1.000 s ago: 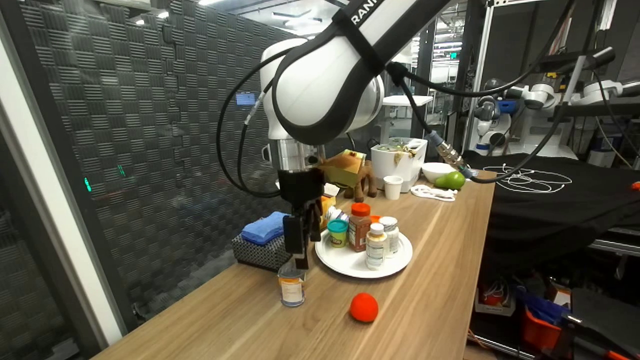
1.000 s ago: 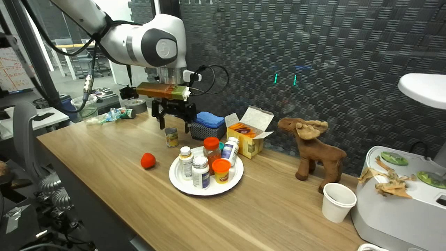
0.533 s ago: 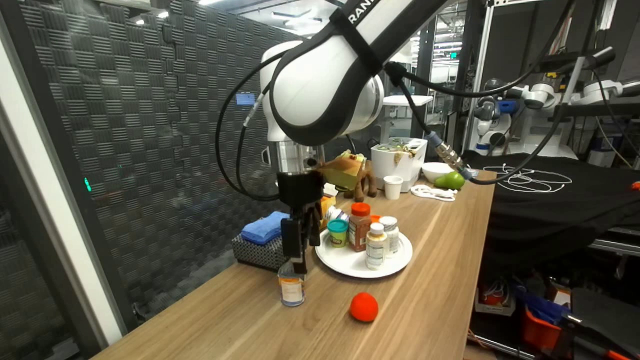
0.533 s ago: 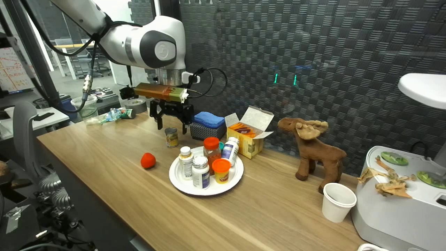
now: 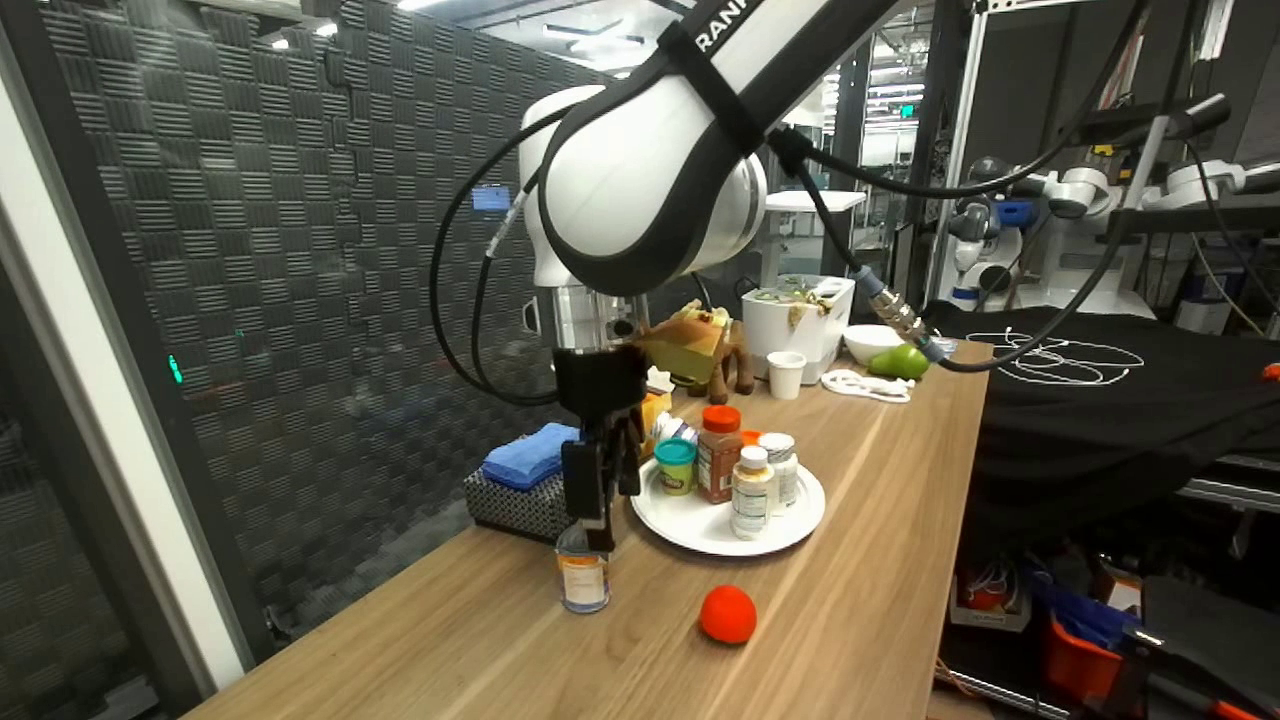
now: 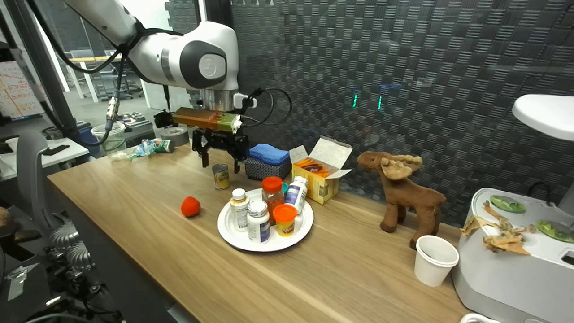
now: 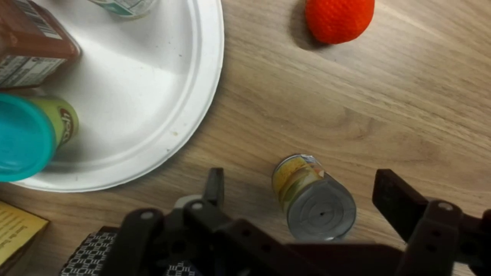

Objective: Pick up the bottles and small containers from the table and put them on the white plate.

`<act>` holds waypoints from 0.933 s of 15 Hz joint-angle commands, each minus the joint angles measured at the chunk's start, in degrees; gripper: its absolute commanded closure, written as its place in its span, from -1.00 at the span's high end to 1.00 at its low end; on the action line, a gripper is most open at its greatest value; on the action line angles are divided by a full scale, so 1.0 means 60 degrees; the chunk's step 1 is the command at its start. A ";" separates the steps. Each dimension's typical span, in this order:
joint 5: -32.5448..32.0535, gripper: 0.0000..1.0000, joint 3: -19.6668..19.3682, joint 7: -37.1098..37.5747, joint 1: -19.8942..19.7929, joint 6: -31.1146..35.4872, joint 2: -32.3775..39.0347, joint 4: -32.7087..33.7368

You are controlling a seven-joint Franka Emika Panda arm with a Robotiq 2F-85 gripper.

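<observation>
A short silvery can (image 7: pixel 321 212) with a yellow label stands upright on the table (image 6: pixel 170 233). My gripper (image 6: pixel 221 164) is open just above it, pointing down; in the wrist view the can shows between the spread fingers (image 7: pixel 215 186), with a gap on both sides. Beside it lies the white plate (image 7: pixel 153 115). On the plate stand two white-capped bottles (image 6: pixel 258 226), a red-capped brown jar (image 5: pixel 718 460), an orange-lidded tub (image 6: pixel 285 222) and a teal-lidded tub (image 5: pixel 676 468). A blue-labelled white bottle (image 6: pixel 296 195) leans there, tilted.
A red ball (image 6: pixel 190 206) sits near the plate. Close behind the gripper is a dark patterned box (image 6: pixel 269 169) with a blue cloth (image 6: pixel 269 154). An open yellow carton (image 6: pixel 320 186), a plush moose (image 6: pixel 408 193), paper cups (image 6: pixel 435 262) and a white planter (image 6: pixel 506 278) stand farther along.
My gripper has sunk slightly toward the can and shifted a little, its fingers staying apart. The can, plate and its contents have not moved.
</observation>
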 commanded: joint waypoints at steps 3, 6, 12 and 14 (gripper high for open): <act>-0.0112 1.00 0.0007 -0.0012 0.0177 -0.0345 0.0179 0.0257; -0.0283 1.00 0.0053 -0.0125 0.0371 -0.1003 0.0457 0.0663; -0.0823 1.00 -0.0123 0.0236 0.0844 -0.1325 0.0761 0.1217; -0.1068 1.00 -0.0247 0.0596 0.0927 -0.1097 0.0798 0.1321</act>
